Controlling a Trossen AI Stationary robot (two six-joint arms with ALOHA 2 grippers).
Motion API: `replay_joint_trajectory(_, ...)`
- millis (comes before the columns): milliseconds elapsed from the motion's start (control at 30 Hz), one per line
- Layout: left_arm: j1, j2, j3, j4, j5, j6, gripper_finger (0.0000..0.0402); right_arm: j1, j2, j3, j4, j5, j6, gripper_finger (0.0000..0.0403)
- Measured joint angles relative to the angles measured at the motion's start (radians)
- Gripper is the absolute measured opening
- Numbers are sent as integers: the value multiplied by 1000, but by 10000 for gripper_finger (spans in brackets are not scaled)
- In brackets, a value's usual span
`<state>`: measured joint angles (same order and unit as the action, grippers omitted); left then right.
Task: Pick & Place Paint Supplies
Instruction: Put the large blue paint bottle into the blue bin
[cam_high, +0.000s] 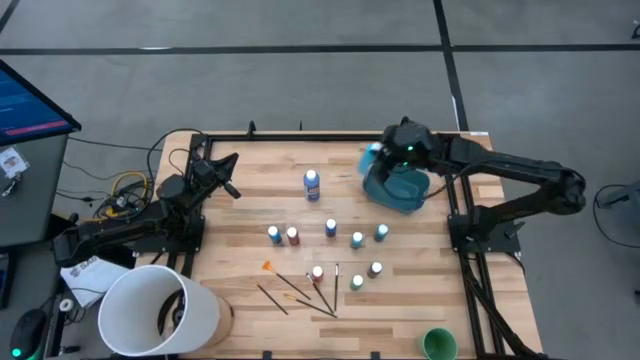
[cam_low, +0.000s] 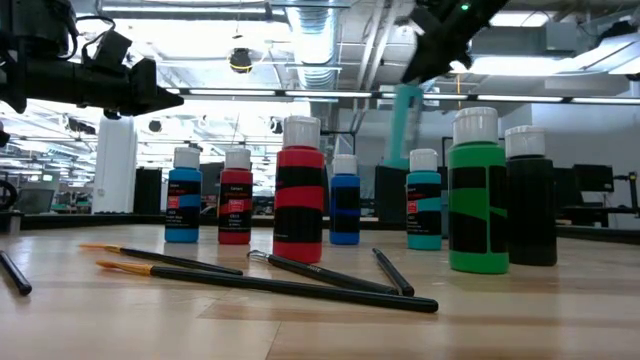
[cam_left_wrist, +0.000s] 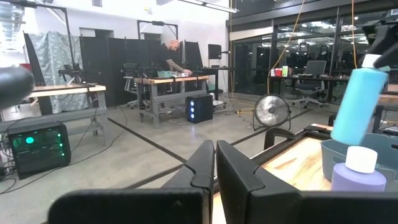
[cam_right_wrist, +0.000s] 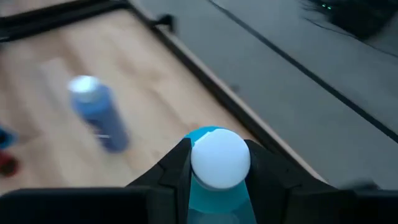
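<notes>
My right gripper (cam_high: 388, 155) is shut on a tall light-blue paint bottle (cam_high: 371, 158) in the air over the far rim of the teal tub (cam_high: 400, 190). A second tall blue bottle (cam_high: 311, 183) stands upright on the table to the left of the tub. Several small white-capped bottles (cam_high: 331, 227) stand mid-table, with thin brushes (cam_high: 300, 290) lying nearer the front edge. My left gripper (cam_high: 228, 178) waits shut at the table's left side, touching nothing. My right gripper pinches the light-blue bottle at its capped end, one finger (cam_right_wrist: 177, 167) on each side of the white cap (cam_right_wrist: 221, 155). The fingers slant down from the table's right. The bottle body (cam_left_wrist: 362, 102) hangs tilted below them, clear of the tub and the table.
A big white bucket (cam_high: 160, 310) stands at the front left corner and a green cup (cam_high: 438, 345) at the front right. Bare wood lies between the tall bottle and the left arm. A person works at a bench far across the room.
</notes>
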<state>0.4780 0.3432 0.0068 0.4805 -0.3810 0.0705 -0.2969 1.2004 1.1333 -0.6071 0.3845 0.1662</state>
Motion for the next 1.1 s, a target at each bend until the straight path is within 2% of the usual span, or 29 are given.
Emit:
replay_joint_trajectory(167, 0, 0, 0, 0, 0, 0, 8, -50, -10, 0, -99, 37, 56, 111)
replay_joint_trajectory(433, 0, 0, 0, 0, 0, 0, 8, -73, 72, 0, -125, 36, 27, 111)
replay_joint_trajectory(567, 0, 0, 0, 0, 0, 0, 8, -73, 73, -62, -60, 36, 14, 111)
replay_joint_trajectory(833, 0, 0, 0, 0, 0, 0, 8, -73, -30, -265, 113, 21, 44, 111)
replay_joint_trajectory(1100, 0, 0, 0, 0, 0, 0, 8, -125, -2, -307, 149, -64, 41, 111)
